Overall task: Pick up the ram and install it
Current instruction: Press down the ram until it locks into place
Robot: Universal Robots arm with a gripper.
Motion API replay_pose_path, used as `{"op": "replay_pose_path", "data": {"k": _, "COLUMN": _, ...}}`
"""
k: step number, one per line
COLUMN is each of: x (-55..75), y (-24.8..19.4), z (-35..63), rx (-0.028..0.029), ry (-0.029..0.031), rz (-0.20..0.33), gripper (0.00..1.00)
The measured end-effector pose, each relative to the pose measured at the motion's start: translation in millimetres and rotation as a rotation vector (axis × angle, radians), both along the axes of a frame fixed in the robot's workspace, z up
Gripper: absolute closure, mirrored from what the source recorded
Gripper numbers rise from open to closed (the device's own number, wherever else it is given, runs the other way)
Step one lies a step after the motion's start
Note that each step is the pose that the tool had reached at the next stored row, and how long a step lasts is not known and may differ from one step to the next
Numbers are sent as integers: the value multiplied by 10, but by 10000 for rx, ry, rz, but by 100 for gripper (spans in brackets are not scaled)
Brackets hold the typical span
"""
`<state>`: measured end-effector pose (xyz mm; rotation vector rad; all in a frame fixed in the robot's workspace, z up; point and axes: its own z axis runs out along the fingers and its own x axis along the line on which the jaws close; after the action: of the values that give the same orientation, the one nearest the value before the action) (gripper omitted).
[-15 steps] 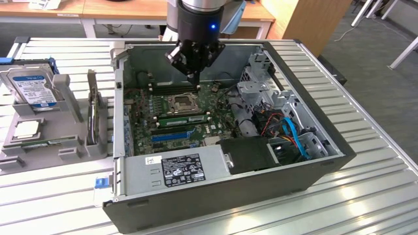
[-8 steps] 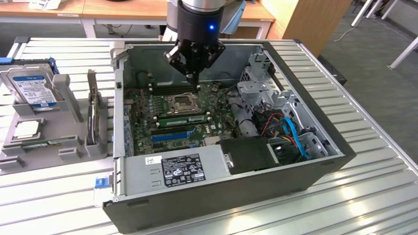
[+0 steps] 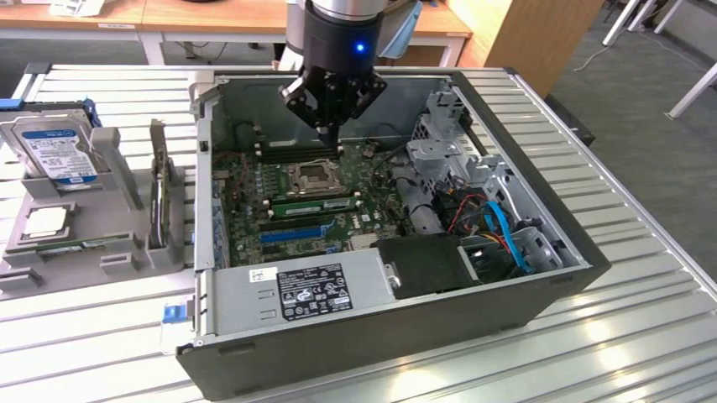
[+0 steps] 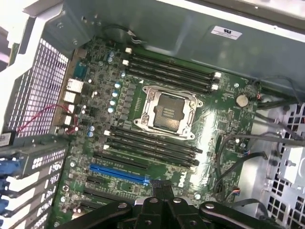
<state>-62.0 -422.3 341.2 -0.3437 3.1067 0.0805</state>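
Slatted metal table (image 3: 627, 277) bears computer case (image 3: 448, 336); shut gripper (image 3: 327, 133) above motherboard (image 3: 302, 201).

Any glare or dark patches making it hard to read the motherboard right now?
Exterior view: the gripper shades the motherboard beneath it, and the table slats shine. Wrist view: the case wall glares pale, while the memory slots read clearly.

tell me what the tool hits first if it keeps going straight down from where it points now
Most likely the motherboard, near the upper memory slots beside the CPU socket. The shut tool holds nothing visible; exact depth is unclear.
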Motion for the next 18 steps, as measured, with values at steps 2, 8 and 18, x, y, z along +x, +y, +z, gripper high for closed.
{"op": "replay_pose_path", "data": {"k": 2, "x": 0, "y": 0, "z": -1, "rx": 0, "ry": 50, "rz": -187, "gripper": 90}}
{"op": "replay_pose_path", "data": {"k": 8, "x": -2, "y": 0, "z": -2, "rx": 0, "ry": 201, "rz": -771, "gripper": 90}}
{"op": "replay_pose_path", "data": {"k": 18, "x": -2, "y": 0, "z": -8, "rx": 10, "ry": 285, "rz": -1982, "gripper": 90}}
